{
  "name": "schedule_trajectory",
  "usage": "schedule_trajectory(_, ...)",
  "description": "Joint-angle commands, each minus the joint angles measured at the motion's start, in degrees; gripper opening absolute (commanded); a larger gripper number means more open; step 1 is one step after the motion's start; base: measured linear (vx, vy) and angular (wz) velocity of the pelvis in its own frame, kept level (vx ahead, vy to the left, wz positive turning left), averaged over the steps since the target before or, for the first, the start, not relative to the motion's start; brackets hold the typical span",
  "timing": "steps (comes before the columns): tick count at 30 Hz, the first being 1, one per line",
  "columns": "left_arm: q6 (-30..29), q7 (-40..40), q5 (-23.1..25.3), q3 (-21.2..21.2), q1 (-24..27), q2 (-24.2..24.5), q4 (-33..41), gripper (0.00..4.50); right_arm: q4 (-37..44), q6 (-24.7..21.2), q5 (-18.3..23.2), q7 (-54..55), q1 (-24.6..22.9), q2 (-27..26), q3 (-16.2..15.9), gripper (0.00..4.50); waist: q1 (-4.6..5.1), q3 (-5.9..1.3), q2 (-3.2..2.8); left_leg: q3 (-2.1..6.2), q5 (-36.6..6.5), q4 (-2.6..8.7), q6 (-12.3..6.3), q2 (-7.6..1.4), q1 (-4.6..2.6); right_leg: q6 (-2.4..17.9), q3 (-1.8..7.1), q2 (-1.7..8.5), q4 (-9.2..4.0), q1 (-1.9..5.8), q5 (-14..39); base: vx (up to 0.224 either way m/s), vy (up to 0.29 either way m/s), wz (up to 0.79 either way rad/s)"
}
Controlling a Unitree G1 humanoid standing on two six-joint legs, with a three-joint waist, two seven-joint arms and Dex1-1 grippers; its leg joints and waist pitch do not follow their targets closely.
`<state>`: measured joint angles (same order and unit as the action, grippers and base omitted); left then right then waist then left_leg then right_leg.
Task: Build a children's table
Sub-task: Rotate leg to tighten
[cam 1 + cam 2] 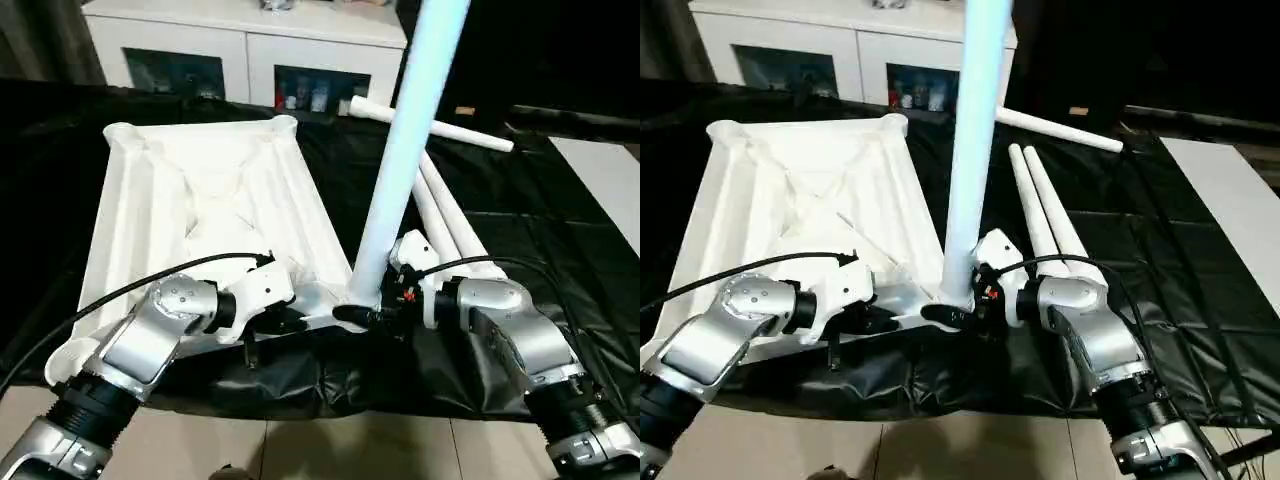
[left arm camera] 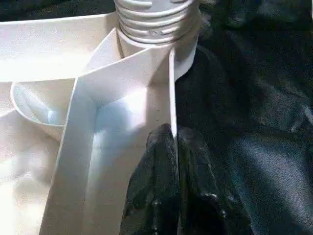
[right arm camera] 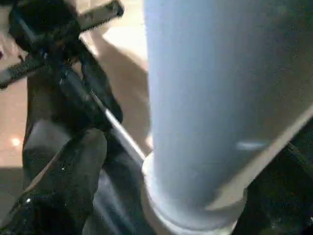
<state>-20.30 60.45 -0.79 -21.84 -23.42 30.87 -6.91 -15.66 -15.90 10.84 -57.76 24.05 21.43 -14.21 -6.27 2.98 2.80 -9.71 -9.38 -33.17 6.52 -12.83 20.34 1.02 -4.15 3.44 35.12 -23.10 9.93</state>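
Note:
The white tabletop (image 1: 200,200) lies upside down on a black cloth, ribs facing up. One white leg (image 1: 400,170) stands upright in the near right corner socket; its threaded end (image 2: 154,19) sits in the socket. My left gripper (image 1: 290,322) is shut on the thin rim (image 2: 172,88) of the tabletop just beside that corner, black fingers (image 2: 161,186) pinching it. My right gripper (image 1: 375,315) is at the foot of the upright leg (image 3: 215,98), open, with one finger (image 3: 73,166) standing apart from the leg.
Two loose legs (image 1: 450,225) lie side by side on the cloth right of the tabletop, and a third (image 1: 430,125) lies crosswise beyond them. A white cabinet (image 1: 250,50) with dark glass doors stands behind. The black cloth (image 1: 560,250) ends at pale floor tiles near me.

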Motion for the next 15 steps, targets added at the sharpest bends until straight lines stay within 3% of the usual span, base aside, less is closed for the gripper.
schedule_trajectory(1,0.83,0.42,0.47,-0.61,-0.57,0.22,1.39,0.00,0.25,-0.22,-0.82,-0.81,-0.16,0.98,-0.64,4.13,0.20,-3.36,-0.38,-0.13,-15.78,3.85,-0.54,-0.40,-0.37,7.15,2.72,3.91,-4.82,2.54,19.80,0.000,0.000,0.00)
schedule_trajectory(8,0.66,0.42,0.76,-0.43,-0.59,0.37,1.34,0.00,-0.30,-0.21,-0.95,-0.81,0.35,1.25,-0.57,3.52,0.18,-3.55,-0.35,-0.17,-14.29,3.77,-0.70,-0.43,-0.35,8.23,2.73,3.71,-4.35,2.60,16.21,0.000,0.000,0.00)
schedule_trajectory(15,0.60,0.45,0.78,-0.52,-0.55,0.57,1.35,0.00,-0.93,0.83,-2.20,-1.32,0.12,1.49,-1.66,2.91,0.08,-3.47,-0.34,-0.20,-14.62,3.78,-0.62,-0.42,-0.38,8.13,2.75,3.74,-4.42,2.57,16.89,0.000,0.000,0.00)
